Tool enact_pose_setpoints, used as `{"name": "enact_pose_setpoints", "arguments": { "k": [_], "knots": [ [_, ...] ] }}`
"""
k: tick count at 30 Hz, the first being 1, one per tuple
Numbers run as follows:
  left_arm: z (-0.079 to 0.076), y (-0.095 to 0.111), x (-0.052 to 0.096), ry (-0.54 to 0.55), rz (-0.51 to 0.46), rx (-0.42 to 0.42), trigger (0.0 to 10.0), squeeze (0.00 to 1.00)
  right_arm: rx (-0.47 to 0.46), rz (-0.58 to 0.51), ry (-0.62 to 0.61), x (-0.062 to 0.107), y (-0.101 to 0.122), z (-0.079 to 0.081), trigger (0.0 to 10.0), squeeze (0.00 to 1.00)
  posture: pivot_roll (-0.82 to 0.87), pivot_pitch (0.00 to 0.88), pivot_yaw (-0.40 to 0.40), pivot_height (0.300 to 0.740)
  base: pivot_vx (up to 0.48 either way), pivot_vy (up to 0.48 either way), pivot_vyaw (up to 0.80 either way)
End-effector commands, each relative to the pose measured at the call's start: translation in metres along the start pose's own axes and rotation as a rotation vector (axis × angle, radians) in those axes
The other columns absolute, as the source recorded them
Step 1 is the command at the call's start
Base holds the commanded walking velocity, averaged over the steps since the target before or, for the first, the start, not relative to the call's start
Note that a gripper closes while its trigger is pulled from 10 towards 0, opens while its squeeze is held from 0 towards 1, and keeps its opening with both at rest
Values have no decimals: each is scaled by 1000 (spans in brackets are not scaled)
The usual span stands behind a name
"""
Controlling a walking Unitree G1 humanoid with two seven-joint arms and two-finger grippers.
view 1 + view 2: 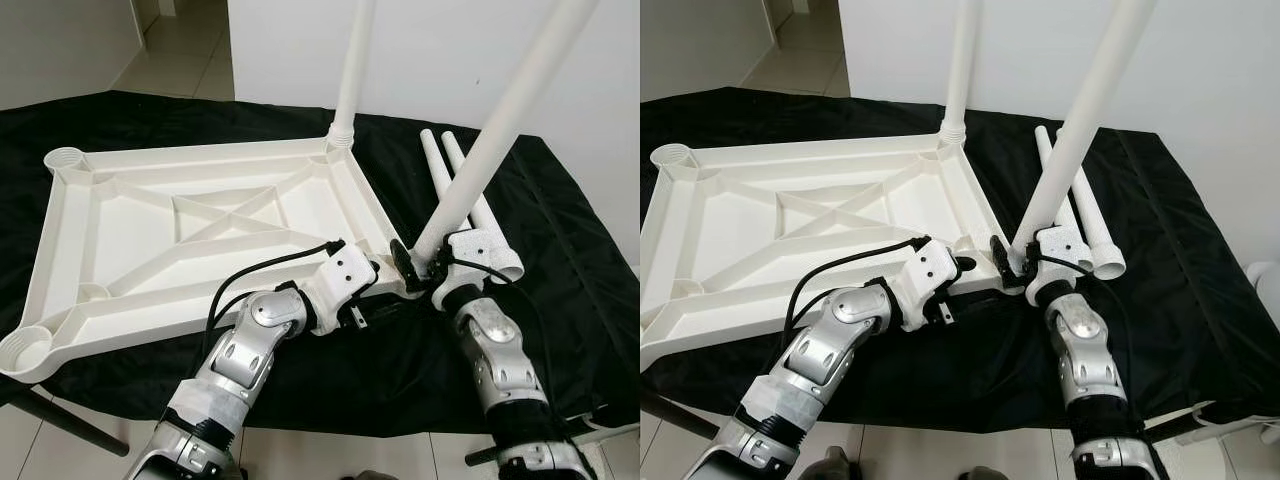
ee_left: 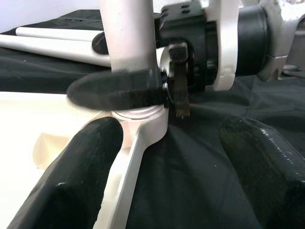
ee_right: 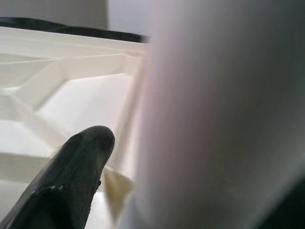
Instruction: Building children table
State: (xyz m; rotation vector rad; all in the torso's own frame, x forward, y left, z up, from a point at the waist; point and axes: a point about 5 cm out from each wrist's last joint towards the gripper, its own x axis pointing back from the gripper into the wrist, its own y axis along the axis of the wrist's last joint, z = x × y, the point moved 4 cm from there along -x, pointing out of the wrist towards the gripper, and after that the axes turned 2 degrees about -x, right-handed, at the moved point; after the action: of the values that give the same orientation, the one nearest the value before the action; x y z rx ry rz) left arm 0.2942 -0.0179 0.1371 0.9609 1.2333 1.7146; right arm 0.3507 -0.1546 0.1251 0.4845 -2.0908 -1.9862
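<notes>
Black cloth (image 1: 560,260) carries the upturned white table top (image 1: 200,240); right pincer (image 1: 418,268) is open around an upright leg (image 1: 500,130), left pincer (image 1: 385,272) spread apart beside.

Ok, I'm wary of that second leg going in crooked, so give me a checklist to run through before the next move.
1. Right claw shut on the near leg: not ok, open around it.
2. Leg foot at the near right corner socket: ok.
3. Leg upright over the socket: ok.
4. Left claw steadying the tabletop: not ok, open beside the corner.
5. Far leg standing upright: ok.
6. Two spare legs on the black cloth: ok.
</notes>
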Motion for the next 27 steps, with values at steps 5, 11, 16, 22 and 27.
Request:
{"name": "enact_pose_setpoints", "arguments": {
  "k": [5, 11, 16, 22, 27],
  "knots": [
    [2, 5, -2, 24, -12, -11, 10000, 0, 24, 25, 129, -5, -4, 5, 4667, 0, 47, 0, -67, 740, 0, 0, 0],
    [1, 5, -1, 30, -12, -10, 10000, 0, 18, 64, 148, -1, -13, 1, 0, 0, 55, 0, -77, 740, 0, 0, 0],
    [1, 5, 0, 33, -12, -8, 10000, 0, 8, 76, 147, 3, -19, -2, 0, 0, 56, 0, -77, 740, 0, 0, 0],
    [0, 4, 0, 31, -10, -4, 10000, 0, -28, 83, 105, 10, -25, -6, 10000, 0, 49, 0, -73, 740, 0, 0, 0],
    [-1, 4, 0, 30, -10, -2, 10000, 0, -44, 80, 75, 10, -26, -6, 10000, 0, 48, 0, -74, 740, 0, 0, 0]
  ]
}}
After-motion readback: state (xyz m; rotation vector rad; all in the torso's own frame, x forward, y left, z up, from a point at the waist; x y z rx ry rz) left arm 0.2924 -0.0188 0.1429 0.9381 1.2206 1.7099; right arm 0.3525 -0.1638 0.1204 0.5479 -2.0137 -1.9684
